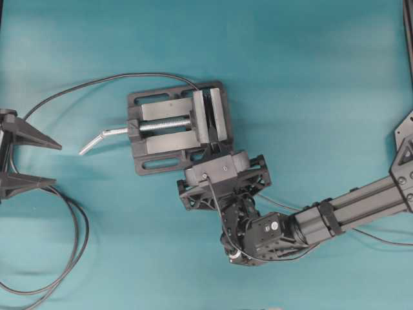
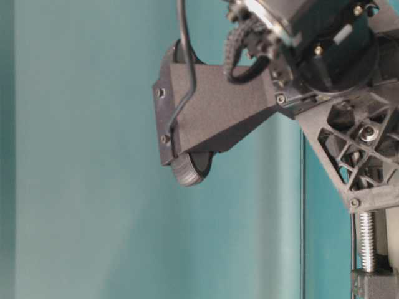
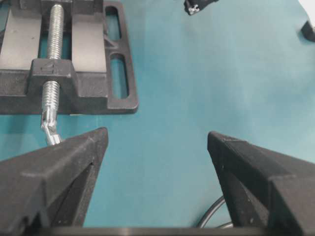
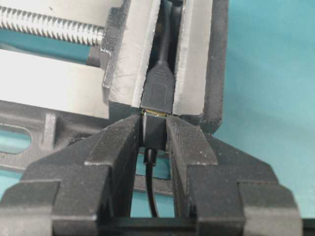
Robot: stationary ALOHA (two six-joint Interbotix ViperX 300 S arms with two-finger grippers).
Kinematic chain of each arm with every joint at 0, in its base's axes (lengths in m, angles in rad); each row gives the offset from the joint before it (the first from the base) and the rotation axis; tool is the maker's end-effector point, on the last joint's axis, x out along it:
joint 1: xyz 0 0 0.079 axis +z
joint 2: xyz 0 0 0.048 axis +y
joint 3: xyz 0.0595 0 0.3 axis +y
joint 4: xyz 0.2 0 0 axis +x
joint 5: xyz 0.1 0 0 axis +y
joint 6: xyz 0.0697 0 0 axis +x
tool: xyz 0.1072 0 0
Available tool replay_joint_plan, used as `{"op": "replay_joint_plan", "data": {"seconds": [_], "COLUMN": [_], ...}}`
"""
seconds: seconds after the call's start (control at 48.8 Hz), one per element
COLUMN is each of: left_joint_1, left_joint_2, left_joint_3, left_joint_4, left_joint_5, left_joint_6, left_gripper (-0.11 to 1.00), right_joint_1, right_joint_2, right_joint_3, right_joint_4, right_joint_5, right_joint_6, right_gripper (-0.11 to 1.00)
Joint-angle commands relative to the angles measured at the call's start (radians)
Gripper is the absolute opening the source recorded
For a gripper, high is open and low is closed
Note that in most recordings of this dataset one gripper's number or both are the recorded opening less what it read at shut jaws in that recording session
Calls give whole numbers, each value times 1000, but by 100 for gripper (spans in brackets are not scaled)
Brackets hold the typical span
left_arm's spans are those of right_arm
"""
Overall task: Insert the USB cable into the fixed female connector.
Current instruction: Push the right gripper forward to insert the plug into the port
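Observation:
In the right wrist view my right gripper point(image 4: 154, 122) is shut on the black plug of the USB cable point(image 4: 153, 135). Its thin cable point(image 4: 151, 196) trails back between the fingers. The plug's front meets the fixed female connector point(image 4: 158, 92), which is clamped between the vise jaws, and only a thin metal sliver shows at the joint. From overhead, the right gripper point(image 1: 210, 155) sits at the near edge of the vise point(image 1: 150, 103). My left gripper point(image 1: 57, 164) stands open and holds nothing at the far left, with its fingers point(image 3: 74, 157) spread wide over bare table.
The vise's bent silver handle point(image 1: 97, 139) sticks out leftward towards the left gripper. A long dark cable point(image 1: 77, 239) loops at the lower left. Another thin cable point(image 1: 84, 84) arcs from the vise top to the left. The right arm point(image 1: 348, 210) enters from the right.

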State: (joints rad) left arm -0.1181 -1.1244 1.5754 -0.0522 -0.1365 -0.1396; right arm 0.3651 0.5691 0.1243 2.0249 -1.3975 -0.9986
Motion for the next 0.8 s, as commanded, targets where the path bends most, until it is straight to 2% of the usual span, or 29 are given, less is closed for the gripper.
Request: {"op": "replay_joint_plan", "data": {"seconds": [0.0,0.328,0.778], "left_joint_1": [0,2,0], "left_joint_2": [8,9,9], "left_joint_3": [-14,-14,-14], "left_joint_4": [3,3,3], "left_joint_5": [-8,-8,-8], "left_joint_6": [-6,-6,-6], "left_gripper": [94,94,94], "right_joint_1": [-118,-133,-164], "right_joint_2": [-20,-20,-20], "right_joint_3": [12,20,21], "right_joint_4": [-17,-49,-52], "right_joint_5": [-3,20,37], "right_joint_6": [-2,0,9], "right_gripper": [21,21,21]}}
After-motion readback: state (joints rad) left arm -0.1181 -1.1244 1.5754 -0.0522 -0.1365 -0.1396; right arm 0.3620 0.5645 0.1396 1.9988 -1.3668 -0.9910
